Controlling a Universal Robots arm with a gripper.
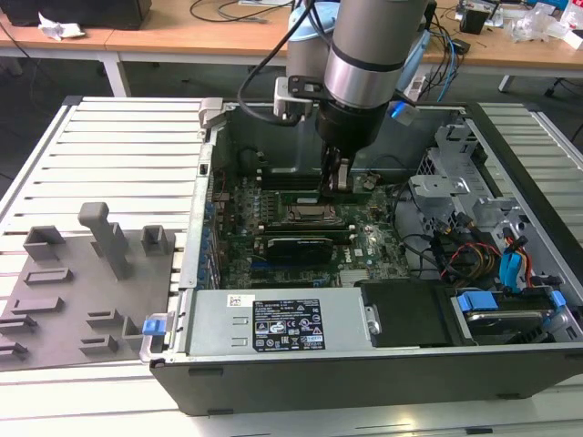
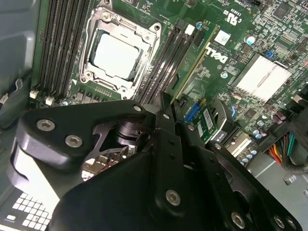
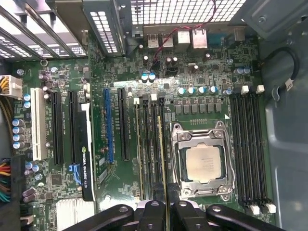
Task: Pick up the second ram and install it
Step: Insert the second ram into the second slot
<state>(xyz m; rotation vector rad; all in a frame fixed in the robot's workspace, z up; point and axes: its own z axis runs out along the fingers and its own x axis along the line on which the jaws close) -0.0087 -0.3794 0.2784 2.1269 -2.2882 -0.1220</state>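
Down inside the open computer case (image 1: 537, 164), I am reaching over the motherboard (image 3: 192, 72) with my gripper (image 3: 166, 211) lowered beside the CPU socket (image 3: 202, 163). In the first wrist view, my jaws are standing narrow and pinching the second ram (image 3: 162, 163), a thin green stick running edge-on up toward twelve o'clock from my fingertips, with one finger (image 3: 151, 216) on either flat face. In the second wrist view, the same stick (image 2: 192, 67) is showing as a pale green edge stretching toward one o'clock, lying along the dark memory slots (image 2: 166, 62) next to the socket (image 2: 115, 53). I cannot tell whether its lower edge is already sitting in a slot or hanging just above it. In the exterior view, my gripper (image 1: 337, 177) is hanging over the board at roughly twelve o'clock from the socket (image 1: 305, 214), while the grey tray (image 1: 55, 300) is lying well apart at nine o'clock, outside the case. I am judging this stick to be light and stiff yet fragile: thin enough to crack if twisted, with chips and contacts that dislike pressure. Holding it by the flat faces near the middle of its length is looking soundest, keeping it upright and square to the slot.
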